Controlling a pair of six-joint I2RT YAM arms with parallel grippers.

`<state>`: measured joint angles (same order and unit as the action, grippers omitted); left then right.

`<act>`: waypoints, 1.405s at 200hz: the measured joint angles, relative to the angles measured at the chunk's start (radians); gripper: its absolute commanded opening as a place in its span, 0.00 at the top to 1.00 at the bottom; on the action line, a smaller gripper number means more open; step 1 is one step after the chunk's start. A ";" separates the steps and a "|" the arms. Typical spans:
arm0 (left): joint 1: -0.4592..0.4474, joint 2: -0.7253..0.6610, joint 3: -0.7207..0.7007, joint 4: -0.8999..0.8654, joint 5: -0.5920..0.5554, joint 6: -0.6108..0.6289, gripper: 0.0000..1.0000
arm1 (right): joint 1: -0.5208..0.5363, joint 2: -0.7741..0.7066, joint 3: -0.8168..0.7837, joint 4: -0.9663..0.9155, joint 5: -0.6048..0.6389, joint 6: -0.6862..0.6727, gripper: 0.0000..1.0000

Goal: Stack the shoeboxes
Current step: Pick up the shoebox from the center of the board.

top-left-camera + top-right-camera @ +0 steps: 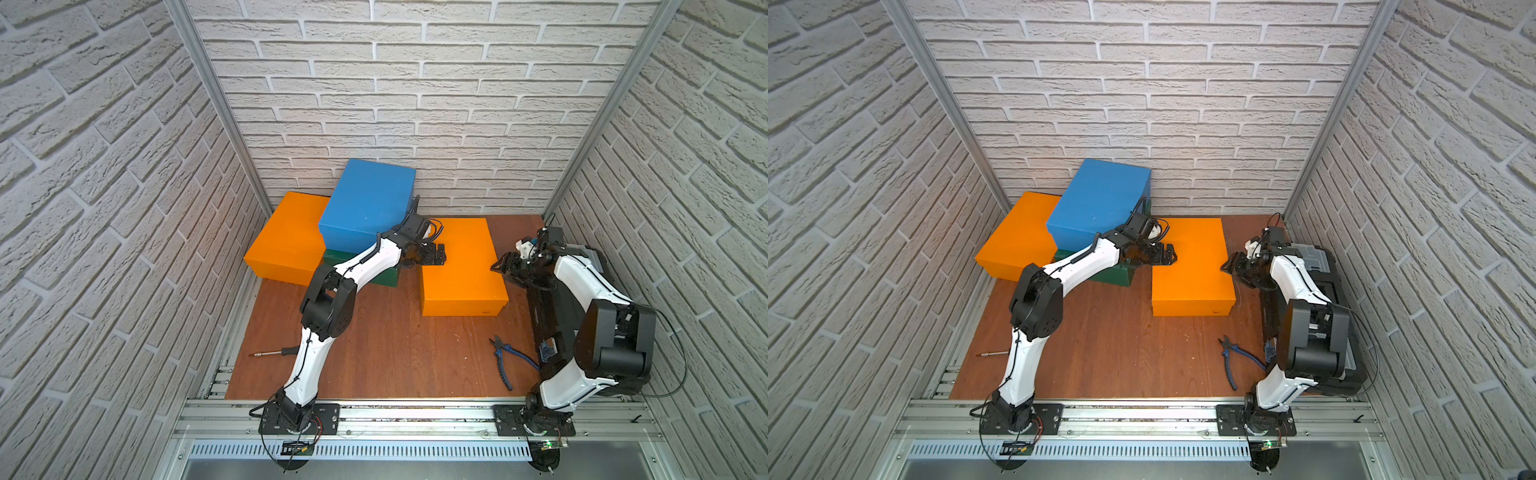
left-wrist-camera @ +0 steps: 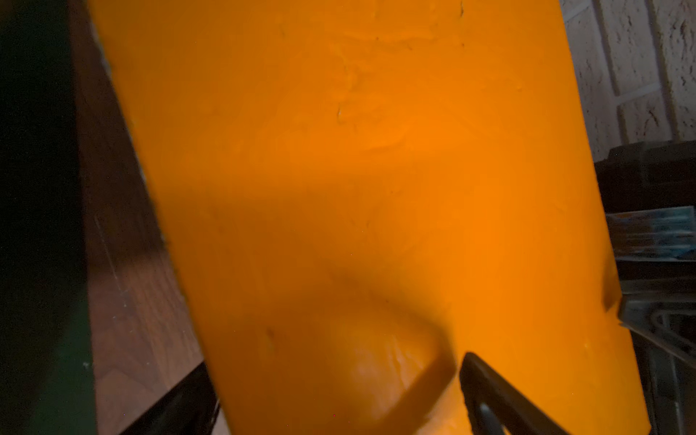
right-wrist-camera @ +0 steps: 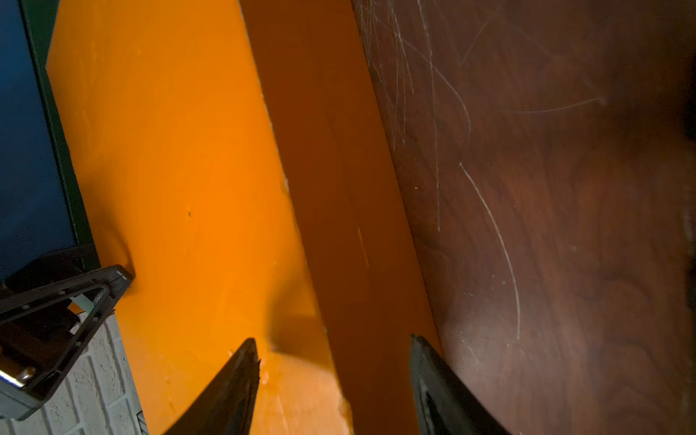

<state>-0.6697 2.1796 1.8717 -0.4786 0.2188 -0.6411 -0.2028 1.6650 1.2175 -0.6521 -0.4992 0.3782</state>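
Note:
A blue shoebox lies on a dark green one at the back. Beside them on the left sits an orange shoebox. Another orange shoebox lies flat on the wooden floor, right of centre. My left gripper is open at this box's left edge; its lid fills the left wrist view between the spread fingers. My right gripper is open at the box's right edge, one finger over the lid and the other beside its side wall. Neither finger touches the box.
A black tool case with a grey lid lies along the right wall under my right arm. Blue-handled pliers lie at the front right of the floor and a screwdriver at the front left. Brick walls close three sides.

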 measured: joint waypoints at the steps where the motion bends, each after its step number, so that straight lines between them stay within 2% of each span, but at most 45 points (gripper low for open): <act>1: 0.000 0.000 0.000 0.000 0.000 0.000 0.02 | 0.000 0.003 -0.001 0.003 -0.002 0.001 0.35; 37: -0.010 0.000 0.000 0.007 -0.004 -0.018 0.02 | 0.028 0.031 -0.019 0.092 -0.052 0.027 0.38; 77: -0.011 0.000 0.000 0.014 -0.009 -0.060 0.02 | 0.030 0.030 -0.034 0.138 -0.087 0.061 0.49; 127: -0.023 0.002 0.024 0.009 -0.005 -0.121 0.02 | 0.037 -0.023 -0.053 0.130 -0.063 0.104 0.60; 183: -0.027 0.003 0.114 -0.017 0.004 -0.149 0.03 | 0.058 -0.176 -0.037 0.086 0.012 0.150 0.64; 281: -0.027 0.003 0.209 -0.059 0.007 -0.161 0.05 | 0.089 -0.248 0.031 0.007 0.067 0.191 0.70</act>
<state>-0.6964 2.1826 2.0804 -0.5373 0.2260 -0.8024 -0.1143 1.4166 1.2484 -0.6453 -0.4324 0.5694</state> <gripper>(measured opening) 0.958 0.310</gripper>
